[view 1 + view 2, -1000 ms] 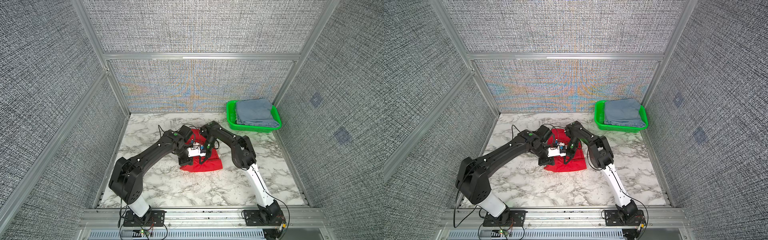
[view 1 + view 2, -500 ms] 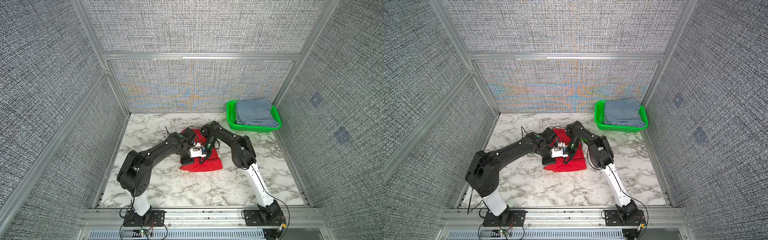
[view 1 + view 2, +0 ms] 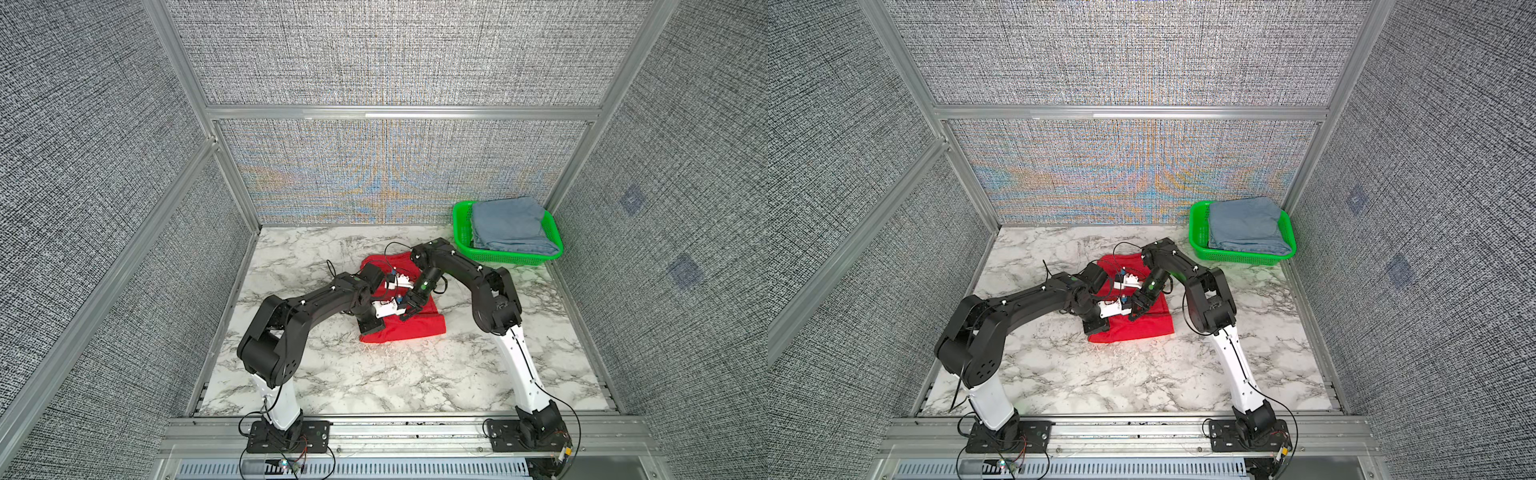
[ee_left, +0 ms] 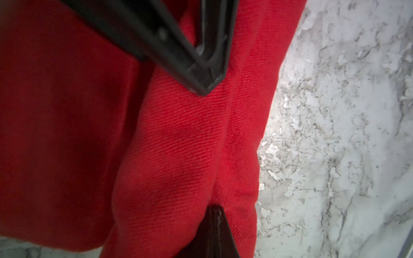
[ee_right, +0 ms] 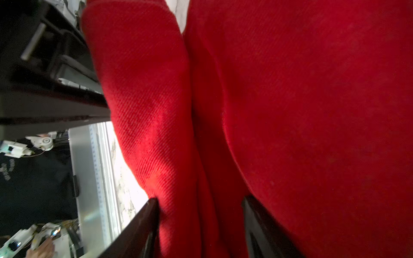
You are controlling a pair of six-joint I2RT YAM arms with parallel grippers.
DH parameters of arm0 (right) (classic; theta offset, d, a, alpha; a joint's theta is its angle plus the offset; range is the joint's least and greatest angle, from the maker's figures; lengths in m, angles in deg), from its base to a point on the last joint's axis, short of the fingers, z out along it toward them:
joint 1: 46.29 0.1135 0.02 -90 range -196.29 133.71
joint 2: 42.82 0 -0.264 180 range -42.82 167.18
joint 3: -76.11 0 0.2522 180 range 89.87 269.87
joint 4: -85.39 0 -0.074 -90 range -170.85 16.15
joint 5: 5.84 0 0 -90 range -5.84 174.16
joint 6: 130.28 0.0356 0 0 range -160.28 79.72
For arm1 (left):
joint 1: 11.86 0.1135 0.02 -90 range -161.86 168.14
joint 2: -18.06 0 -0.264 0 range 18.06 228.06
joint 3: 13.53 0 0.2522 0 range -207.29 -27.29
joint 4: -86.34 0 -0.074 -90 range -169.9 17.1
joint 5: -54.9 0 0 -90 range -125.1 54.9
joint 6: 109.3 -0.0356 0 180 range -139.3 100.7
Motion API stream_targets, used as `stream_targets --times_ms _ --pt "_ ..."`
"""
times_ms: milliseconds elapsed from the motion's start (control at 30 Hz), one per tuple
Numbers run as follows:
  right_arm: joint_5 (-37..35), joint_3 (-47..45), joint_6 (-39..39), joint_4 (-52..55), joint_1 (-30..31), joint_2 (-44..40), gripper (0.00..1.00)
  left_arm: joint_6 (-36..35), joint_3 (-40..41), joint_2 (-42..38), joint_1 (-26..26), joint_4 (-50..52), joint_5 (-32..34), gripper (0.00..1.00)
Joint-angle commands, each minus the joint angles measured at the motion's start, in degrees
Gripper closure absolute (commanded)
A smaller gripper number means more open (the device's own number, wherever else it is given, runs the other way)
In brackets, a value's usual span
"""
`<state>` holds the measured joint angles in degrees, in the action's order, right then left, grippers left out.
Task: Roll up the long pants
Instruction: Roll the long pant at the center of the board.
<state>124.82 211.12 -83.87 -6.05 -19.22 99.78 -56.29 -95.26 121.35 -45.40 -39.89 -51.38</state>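
Red long pants (image 3: 415,330), one pair, are pinched by the left gripper (image 4: 215,212); the right gripper (image 5: 200,202) is released.

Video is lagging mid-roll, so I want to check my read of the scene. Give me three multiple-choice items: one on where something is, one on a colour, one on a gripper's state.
1. Where does the basket stand on the table?
A. near left corner
B. far right corner
C. centre, under the arms

2. What colour is the folded garment in the basket?
A. red
B. yellow
C. blue-grey

3. How is the right gripper?
A. open, straddling a fold of the pants
B. shut on the basket rim
C. raised high above the table

Key:
1 B: its green rim sits at the right end of the back wall.
2 C: denim-like blue-grey cloth fills it.
3 A: the right wrist view shows it spread, with red cloth in the gap.
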Motion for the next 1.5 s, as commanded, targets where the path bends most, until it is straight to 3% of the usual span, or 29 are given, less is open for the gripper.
stream_targets --times_ms 0,433,800,1100,1267,1467 --pt "-5.7 -1.0 2.5 -9.4 -0.9 -1.3 0.34 2.1 0.0 0.2 1.8 -0.3 -1.1 0.98" --pt "-9.5 -15.4 5.2 -24.6 -2.3 -15.6 0.32 6.2 -4.0 4.6 5.7 0.2 -5.8 0.98" --pt "-7.7 -24.2 -2.2 -21.7 -5.3 -25.5 0.32 10.8 -11.9 8.8 9.6 5.6 -11.5 0.98" --pt "-6.2 -28.3 -4.9 -19.3 -5.4 -27.5 0.34 13.6 -15.8 12.9 11.1 7.7 -13.8 0.98" --pt "-5.7 -27.7 -5.3 -18.8 -5.3 -25.8 0.46 14.7 -16.0 12.9 11.9 8.0 -12.9 0.98" --pt "-5.7 -26.0 -5.2 -19.2 -4.4 -23.6 0.46 16.4 -16.6 13.4 12.5 9.1 -12.2 0.98"
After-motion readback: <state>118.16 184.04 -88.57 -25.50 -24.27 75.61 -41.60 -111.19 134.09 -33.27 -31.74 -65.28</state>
